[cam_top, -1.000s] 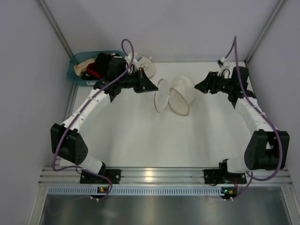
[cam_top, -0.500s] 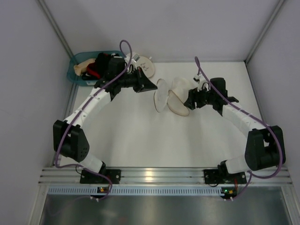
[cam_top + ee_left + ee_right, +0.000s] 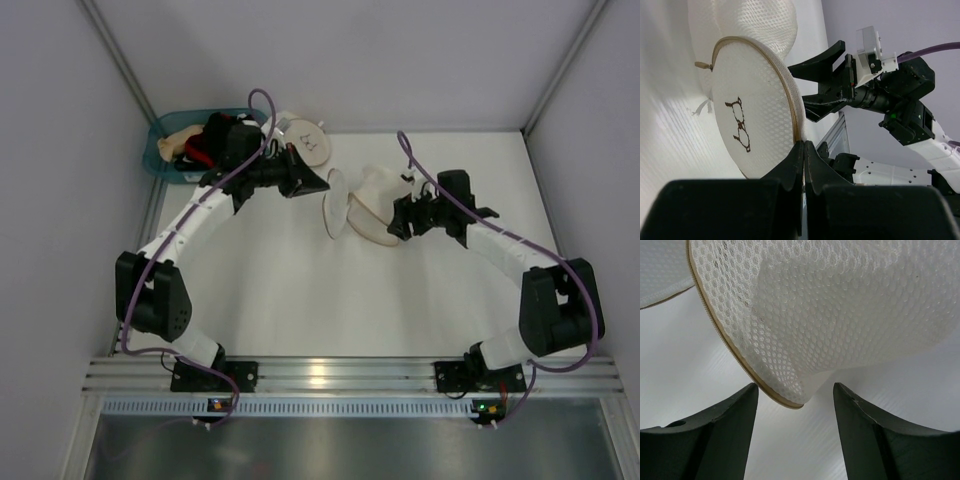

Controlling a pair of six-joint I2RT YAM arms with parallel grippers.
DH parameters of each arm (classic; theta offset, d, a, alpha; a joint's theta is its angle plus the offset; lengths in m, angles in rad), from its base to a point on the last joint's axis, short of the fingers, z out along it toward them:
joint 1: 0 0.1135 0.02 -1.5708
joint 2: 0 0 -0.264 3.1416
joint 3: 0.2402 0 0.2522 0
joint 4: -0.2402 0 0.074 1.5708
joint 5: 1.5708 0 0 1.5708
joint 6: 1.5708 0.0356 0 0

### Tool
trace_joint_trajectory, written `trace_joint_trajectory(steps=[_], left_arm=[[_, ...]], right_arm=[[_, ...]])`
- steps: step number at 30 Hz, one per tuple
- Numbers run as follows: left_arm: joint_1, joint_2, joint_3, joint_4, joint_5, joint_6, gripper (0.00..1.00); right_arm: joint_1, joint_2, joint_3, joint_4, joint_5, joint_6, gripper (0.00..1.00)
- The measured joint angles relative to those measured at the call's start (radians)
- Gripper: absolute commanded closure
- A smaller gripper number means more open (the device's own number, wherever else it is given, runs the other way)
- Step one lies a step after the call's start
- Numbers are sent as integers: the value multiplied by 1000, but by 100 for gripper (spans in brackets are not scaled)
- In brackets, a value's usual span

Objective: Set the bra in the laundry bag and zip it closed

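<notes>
Right arm point(image 3: 500, 240) has swung in, jaws apart around the laundry bag point(image 3: 375, 200) at 12 o'clock. Left jaws pinch its lid rim. The bra point(image 3: 212, 128) sits in the basket point(image 3: 160, 150) at 10 o'clock, so packing and zipping both remain.

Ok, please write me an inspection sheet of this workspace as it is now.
Surface: white table, smooth.
Job's things: bag open, its lid standing on edge; bra seems to be the black fabric in the basket, not in the bag.
Clutter: teal basket with red garment and beige garment; second round bag behind.
Grippers: left end effector shut on the lid's rim; right end effector open, astride the bag's rim.
Cables: left cable and right cable, purple, looping above the arms.
Surroundings: grey walls; metal rail at near edge.
</notes>
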Motion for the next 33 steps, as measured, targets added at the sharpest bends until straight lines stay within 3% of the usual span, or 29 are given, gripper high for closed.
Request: trace_joint_trajectory(steps=[6, 9, 10, 13, 20, 27, 33], left_arm=[[6, 5, -14, 1, 13, -6, 100], [14, 9, -15, 1, 18, -6, 100], [17, 10, -16, 2, 18, -5, 100], [20, 11, -17, 0, 19, 10, 100], [23, 3, -18, -19, 26, 84, 100], [39, -111, -56, -80, 82, 150, 100], [93, -234, -109, -99, 148, 144, 100]], right_arm=[[19, 0, -5, 24, 41, -48, 40], [31, 29, -5, 55, 68, -66, 66], [34, 41, -5, 61, 77, -69, 81], [41, 68, 4, 61, 92, -67, 100], [41, 45, 79, -8, 31, -8, 100], [19, -96, 135, -84, -153, 132, 100], [-148, -124, 130, -114, -382, 296, 100]])
